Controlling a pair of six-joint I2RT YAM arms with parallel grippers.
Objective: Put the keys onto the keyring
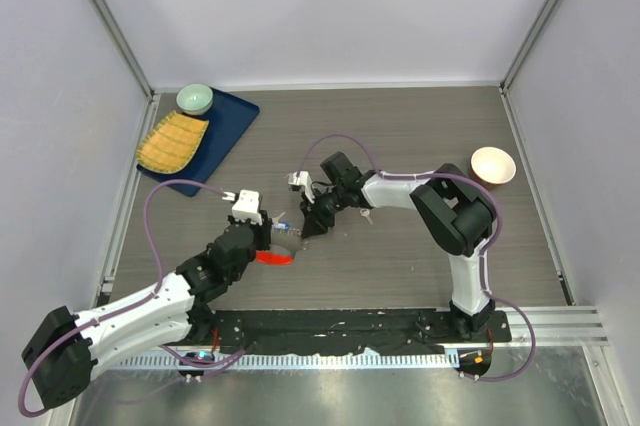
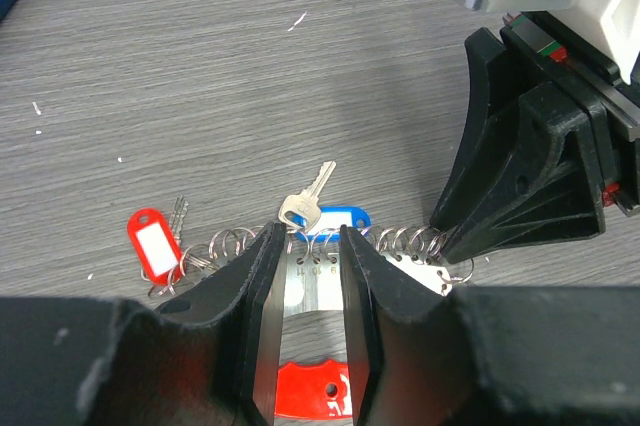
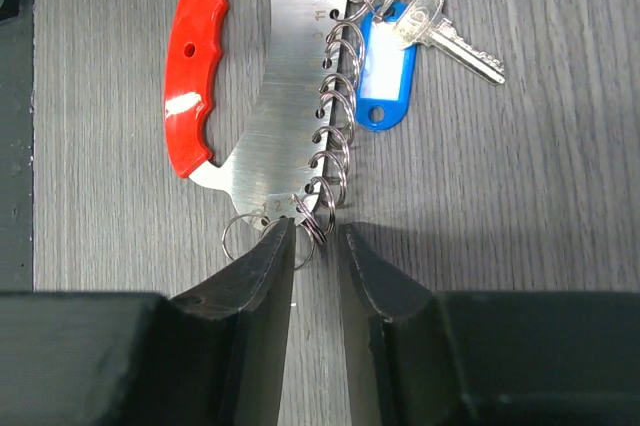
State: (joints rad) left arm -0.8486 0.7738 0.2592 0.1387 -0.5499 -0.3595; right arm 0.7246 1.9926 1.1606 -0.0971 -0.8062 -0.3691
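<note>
We judge it half done: the silver key (image 2: 303, 201) hangs on the keyring (image 3: 285, 96) near the open left claw (image 2: 305, 238), the red-tagged key (image 2: 180, 216) looks unattached, and we cannot tell whether the right claw (image 3: 318, 236) grips.

The keyring (image 1: 285, 244) lies mid-table between the left gripper (image 2: 305, 236) and the right gripper (image 3: 318, 231). At the far left a tray (image 1: 232, 121) holds a bowl (image 1: 194, 98) and a mat (image 1: 172, 141); another bowl (image 1: 493, 165) stands far right.

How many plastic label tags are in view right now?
2. The red tag lies left of the left gripper in its wrist view; the blue tag sits beside the silver key at the keyring. The arms may hide more.
</note>
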